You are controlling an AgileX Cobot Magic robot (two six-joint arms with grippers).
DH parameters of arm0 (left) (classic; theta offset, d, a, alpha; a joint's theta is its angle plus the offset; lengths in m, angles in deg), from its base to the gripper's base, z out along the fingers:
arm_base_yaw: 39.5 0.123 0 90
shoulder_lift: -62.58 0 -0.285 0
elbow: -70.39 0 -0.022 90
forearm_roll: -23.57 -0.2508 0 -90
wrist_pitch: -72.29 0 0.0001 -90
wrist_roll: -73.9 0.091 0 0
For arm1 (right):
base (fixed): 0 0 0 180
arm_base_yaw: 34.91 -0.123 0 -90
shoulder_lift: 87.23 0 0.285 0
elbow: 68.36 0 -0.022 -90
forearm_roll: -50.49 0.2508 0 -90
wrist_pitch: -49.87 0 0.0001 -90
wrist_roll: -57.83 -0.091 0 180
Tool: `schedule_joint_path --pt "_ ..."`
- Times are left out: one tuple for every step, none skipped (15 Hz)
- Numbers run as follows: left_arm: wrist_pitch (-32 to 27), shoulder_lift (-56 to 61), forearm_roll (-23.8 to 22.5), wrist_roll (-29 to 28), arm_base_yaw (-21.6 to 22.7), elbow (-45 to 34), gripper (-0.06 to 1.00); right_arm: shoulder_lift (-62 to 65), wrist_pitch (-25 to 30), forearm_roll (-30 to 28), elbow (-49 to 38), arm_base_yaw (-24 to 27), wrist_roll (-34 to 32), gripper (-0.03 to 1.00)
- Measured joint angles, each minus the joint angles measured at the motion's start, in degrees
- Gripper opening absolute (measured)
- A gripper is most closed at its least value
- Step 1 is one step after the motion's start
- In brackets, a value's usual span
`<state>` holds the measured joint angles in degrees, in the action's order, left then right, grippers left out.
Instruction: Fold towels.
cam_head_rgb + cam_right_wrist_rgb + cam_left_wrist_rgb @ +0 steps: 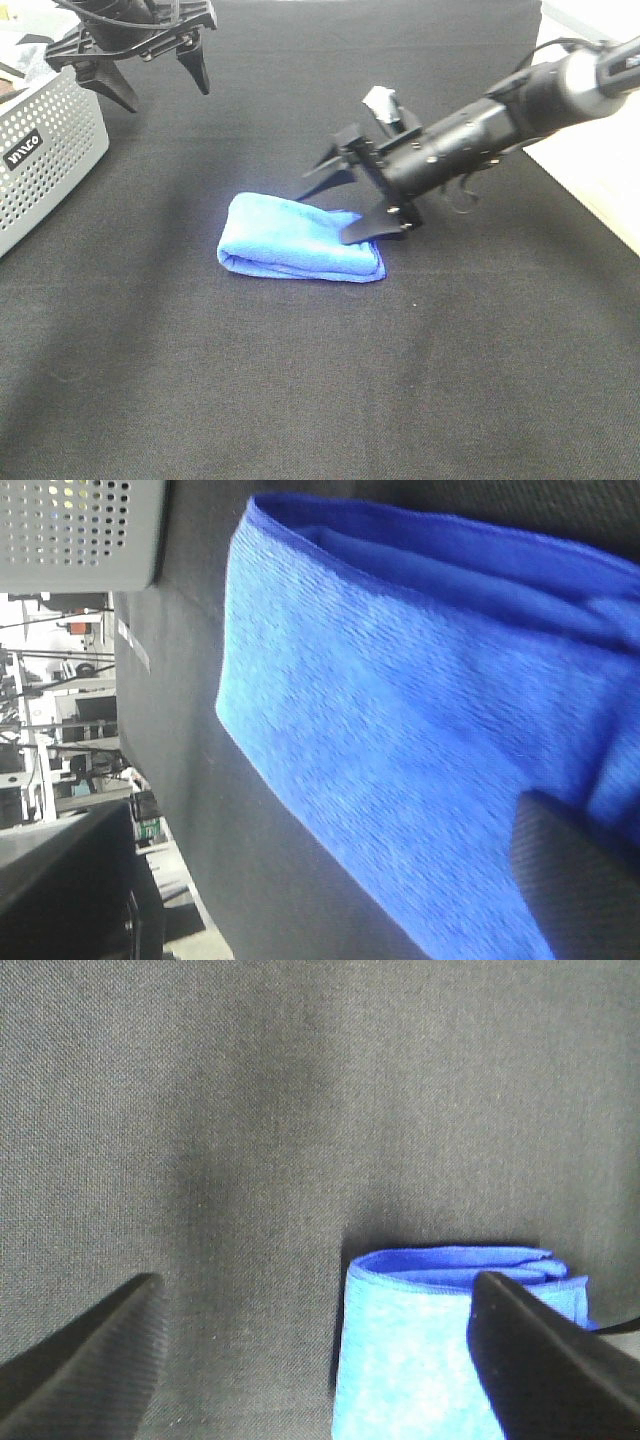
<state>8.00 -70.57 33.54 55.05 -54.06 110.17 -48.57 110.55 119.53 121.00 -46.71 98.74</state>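
Note:
A blue towel (295, 240) lies folded into a thick rectangle on the black cloth in the middle. My right gripper (342, 208) is open at the towel's right end. Its near finger (368, 228) rests on the towel's top and its far finger hangs just beyond the far edge. The right wrist view shows the towel (400, 710) close up, with one fingertip (575, 880) on it. My left gripper (165, 88) is open and empty, raised at the back left, well away from the towel. In the left wrist view the towel (410, 1350) lies below between the open fingers (90, 1360).
A grey perforated basket (45, 155) stands at the left edge and also shows in the right wrist view (80, 530). The black cloth (320, 400) covers the table. A pale table edge (600, 180) runs along the right.

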Motion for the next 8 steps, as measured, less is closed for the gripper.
schedule_joint_path --pt "-0.9 0.0 0.1 0.4 0.0 0.0 0.78 0.0 0.6 -0.6 0.0 0.4 0.0 0.96" --pt "-2.2 0.1 0.1 0.8 0.0 0.0 0.78 0.3 1.1 -2.2 0.0 0.9 -0.7 0.96" --pt "-3.1 0.2 0.1 1.5 0.0 0.0 0.78 0.9 1.5 -4.1 0.0 1.3 -1.7 0.96" --pt "-3.8 0.8 0.1 2.6 0.0 0.0 0.78 1.8 1.7 -6.2 0.0 1.8 -2.9 0.96" --pt "-4.5 1.8 0.1 3.4 0.0 0.0 0.78 3.3 1.7 -8.4 0.0 2.2 -4.2 0.96" --pt "-4.5 1.8 0.1 3.4 0.0 0.0 0.78 3.3 1.7 -8.4 0.0 2.2 -4.2 0.96" --pt "-5.0 3.0 0.0 4.0 0.0 0.0 0.78 5.3 1.8 -11.0 0.0 2.8 -5.9 0.96" --pt "-5.1 4.5 -0.1 4.8 0.0 0.0 0.78 7.7 1.7 -13.3 0.0 3.1 -7.3 0.96"
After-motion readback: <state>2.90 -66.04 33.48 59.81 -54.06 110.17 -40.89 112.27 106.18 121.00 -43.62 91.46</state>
